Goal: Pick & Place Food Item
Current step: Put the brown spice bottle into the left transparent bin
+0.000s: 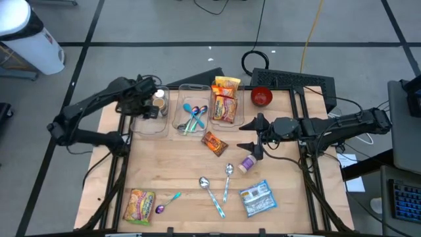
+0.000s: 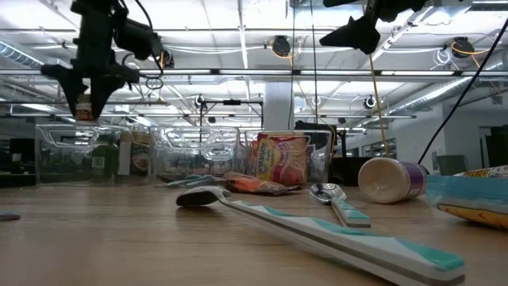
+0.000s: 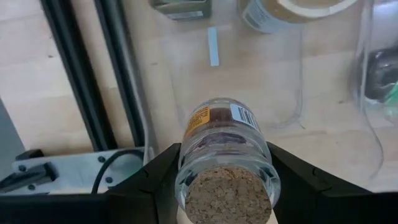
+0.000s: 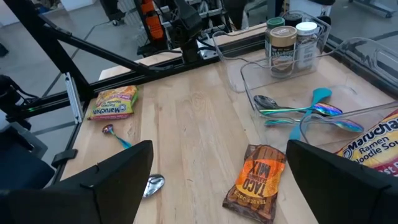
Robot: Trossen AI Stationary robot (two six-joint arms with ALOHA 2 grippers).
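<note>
My left gripper (image 1: 143,99) is shut on a small glass jar (image 3: 224,155) with a cork stopper (image 3: 227,196). It hangs over the left clear bin (image 1: 148,125) at the table's far left. In the low view the jar (image 2: 83,107) hangs above the bin's rim. Three other jars (image 4: 283,46) stand in that bin. My right gripper (image 1: 253,137) hovers open above the table's middle right, and in its wrist view (image 4: 217,186) a taco mix packet (image 4: 258,183) lies below it. My left gripper pinches the jar's glass shoulder (image 3: 186,168), just below the cork stopper, between its two fingers (image 3: 152,180). The fingers point down from above. The jar hangs upright, stopper up, lifted clear above the bin.
A middle bin (image 1: 192,115) holds spoons, and a third bin holds ramen packs (image 1: 225,99). On the table lie loose spoons (image 1: 210,191), a ramen pack (image 1: 138,205), a purple-labelled jar (image 1: 247,163) and a blue-white packet (image 1: 256,197). A red bowl (image 1: 262,97) stands at the far edge.
</note>
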